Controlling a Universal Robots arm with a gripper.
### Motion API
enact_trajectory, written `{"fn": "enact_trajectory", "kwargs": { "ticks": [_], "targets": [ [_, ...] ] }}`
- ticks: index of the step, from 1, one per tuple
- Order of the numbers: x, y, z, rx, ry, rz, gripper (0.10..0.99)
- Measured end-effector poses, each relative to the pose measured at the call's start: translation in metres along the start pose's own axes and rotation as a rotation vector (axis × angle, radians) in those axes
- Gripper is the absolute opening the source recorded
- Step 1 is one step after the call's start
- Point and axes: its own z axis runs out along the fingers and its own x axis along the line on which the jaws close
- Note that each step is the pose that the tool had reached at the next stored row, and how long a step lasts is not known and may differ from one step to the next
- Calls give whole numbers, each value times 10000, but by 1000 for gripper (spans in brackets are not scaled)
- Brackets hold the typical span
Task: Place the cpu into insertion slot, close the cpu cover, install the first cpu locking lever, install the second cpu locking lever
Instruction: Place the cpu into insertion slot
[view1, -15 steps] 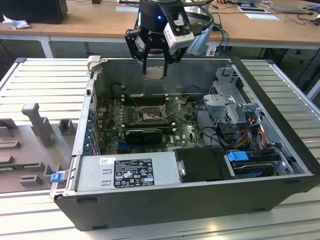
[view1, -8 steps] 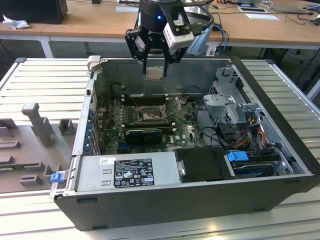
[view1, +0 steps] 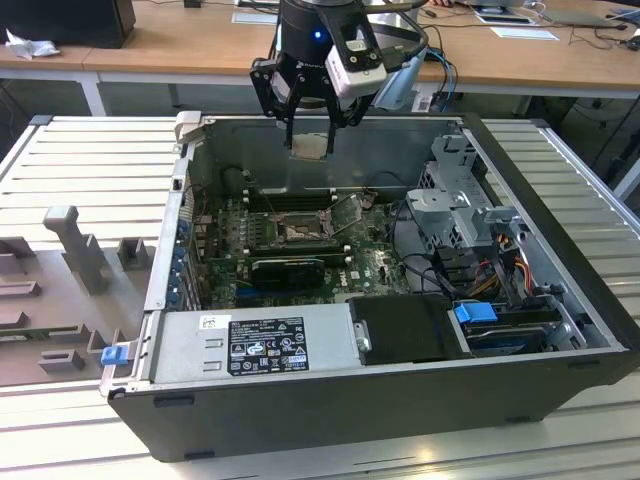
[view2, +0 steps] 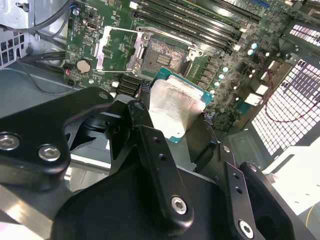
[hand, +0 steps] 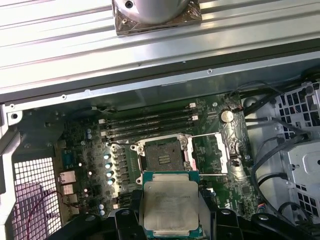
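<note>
Silver-beige cpu (hand: 170, 206) with teal rim; green motherboard (view2: 81, 46).

The whole open computer case (view1: 400, 405) is taken in by the exterior view, set high and well back from the insertion slot (view1: 298, 232), on the side where the power supply (view1: 250, 345) lies. In both wrist views the insertion slot (view2: 162, 52) (hand: 162, 157) is looked down on obliquely from near above, from opposite sides of it. The slot, the open cpu cover (view2: 112, 50) (hand: 207, 152) beside it and the cpu (view2: 175, 105) (hand: 170, 207) in the foreground are shared by both.
</note>
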Motion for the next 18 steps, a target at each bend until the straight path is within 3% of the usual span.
{"fn": "enact_trajectory", "kwargs": {
  "ticks": [18],
  "targets": [
    [0,0,2,-5,-24,265,529]
  ]
}}
